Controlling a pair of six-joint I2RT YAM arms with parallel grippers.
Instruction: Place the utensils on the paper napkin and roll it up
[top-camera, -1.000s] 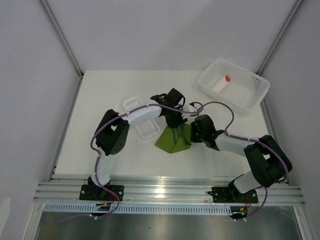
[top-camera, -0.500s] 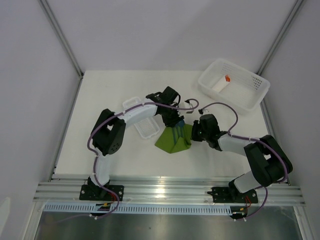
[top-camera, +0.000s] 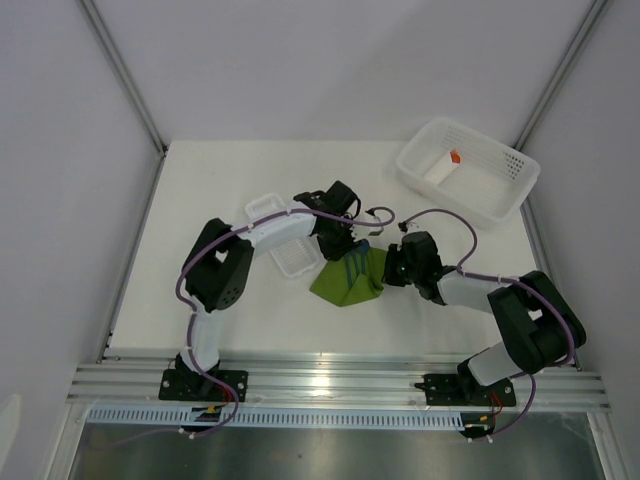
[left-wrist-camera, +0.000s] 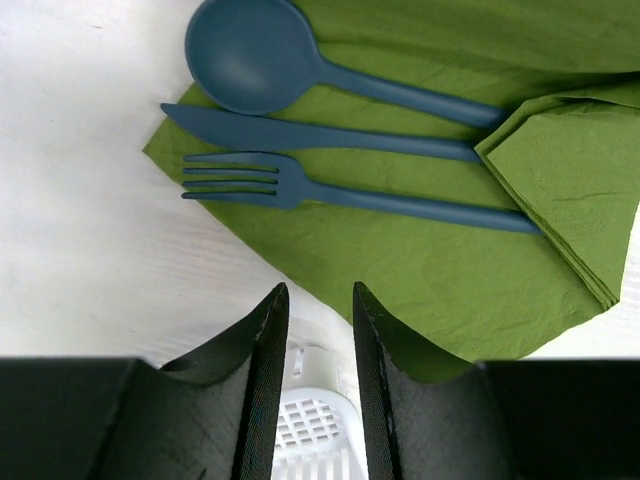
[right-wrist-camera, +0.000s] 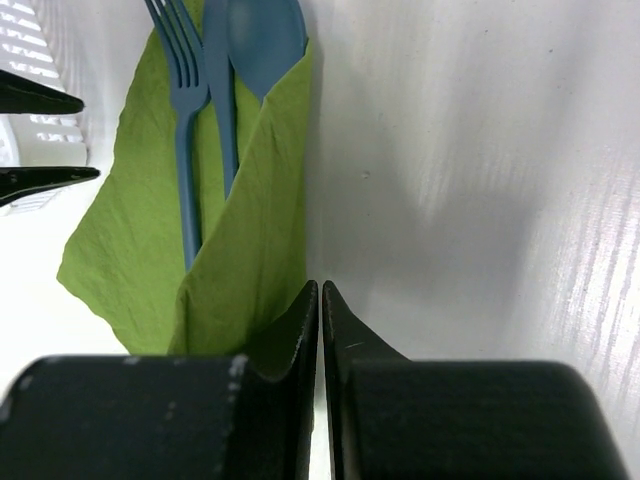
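From above, my left gripper (left-wrist-camera: 318, 288) hides under its wrist; its own camera shows the jaws narrowly apart, empty, above the ribbed white tray (top-camera: 296, 263). Beside it the crinkled olive paper napkin (left-wrist-camera: 420, 260) carries the smooth blue spoon (left-wrist-camera: 250, 55), knife (left-wrist-camera: 260, 128) and fork (left-wrist-camera: 250, 175), handle ends under a folded flap. My right gripper (right-wrist-camera: 320, 285) is closed at that flap; whether it pinches paper I cannot tell
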